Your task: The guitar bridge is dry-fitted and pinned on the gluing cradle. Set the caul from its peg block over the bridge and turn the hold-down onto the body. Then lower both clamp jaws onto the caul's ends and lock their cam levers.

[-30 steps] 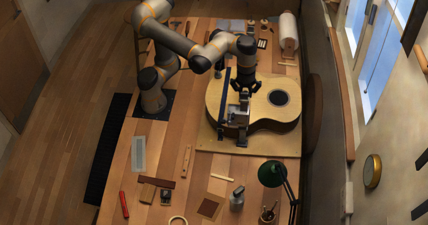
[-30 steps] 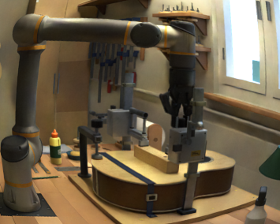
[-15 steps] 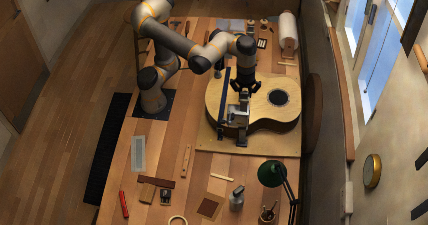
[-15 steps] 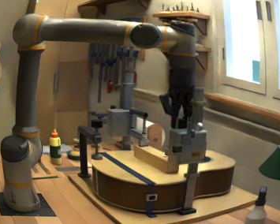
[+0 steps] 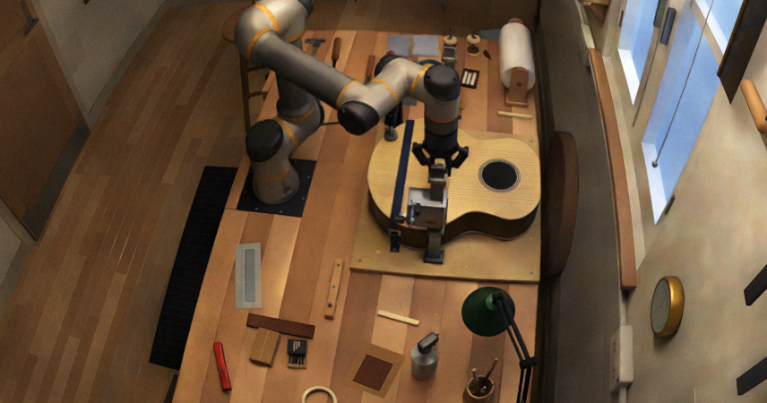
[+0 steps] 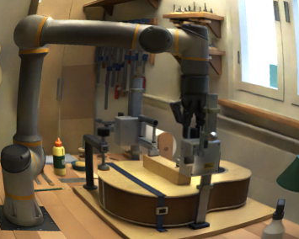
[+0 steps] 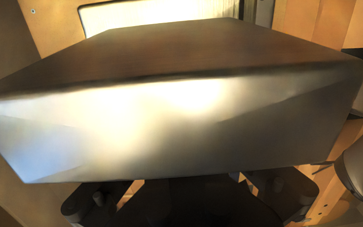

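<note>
The wooden caul [image 6: 166, 168] lies across the guitar body [image 5: 461, 186], and the near clamp jaw [image 6: 199, 156], a grey metal block on its post, sits over the caul's near end. My gripper [image 6: 195, 125] comes straight down onto the top of this near clamp and is closed on the jaw's upright grey handle [image 5: 437, 178]. The far clamp [image 6: 126, 129] stands with its jaw raised behind the caul. A dark blue hold-down strap [image 5: 401, 175] runs across the lower bout. In the wrist camera the grey jaw block [image 7: 172, 112] fills the picture.
The cradle board [image 5: 445, 250] under the guitar takes up the bench's right side. A green desk lamp [image 5: 486, 310], a spray bottle [image 5: 424, 356] and a pencil cup stand near the front edge. Small wood strips and tools lie on the bench's left front.
</note>
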Robot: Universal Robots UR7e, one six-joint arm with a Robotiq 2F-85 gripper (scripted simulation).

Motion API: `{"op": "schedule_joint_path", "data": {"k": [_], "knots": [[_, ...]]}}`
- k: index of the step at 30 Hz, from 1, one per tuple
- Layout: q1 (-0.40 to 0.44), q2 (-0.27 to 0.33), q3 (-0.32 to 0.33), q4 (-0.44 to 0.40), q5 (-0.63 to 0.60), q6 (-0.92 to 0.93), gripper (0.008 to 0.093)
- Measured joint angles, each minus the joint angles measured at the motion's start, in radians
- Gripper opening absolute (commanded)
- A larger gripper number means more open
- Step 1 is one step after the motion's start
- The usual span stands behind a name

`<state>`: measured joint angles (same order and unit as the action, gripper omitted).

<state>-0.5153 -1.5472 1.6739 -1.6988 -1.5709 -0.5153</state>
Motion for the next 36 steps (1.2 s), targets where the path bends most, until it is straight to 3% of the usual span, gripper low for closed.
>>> {"op": "schedule_joint_path", "data": {"k": [36], "knots": [[0.000, 0.002, 0.014, -0.016, 0.000, 0.000, 0.0080]]}}
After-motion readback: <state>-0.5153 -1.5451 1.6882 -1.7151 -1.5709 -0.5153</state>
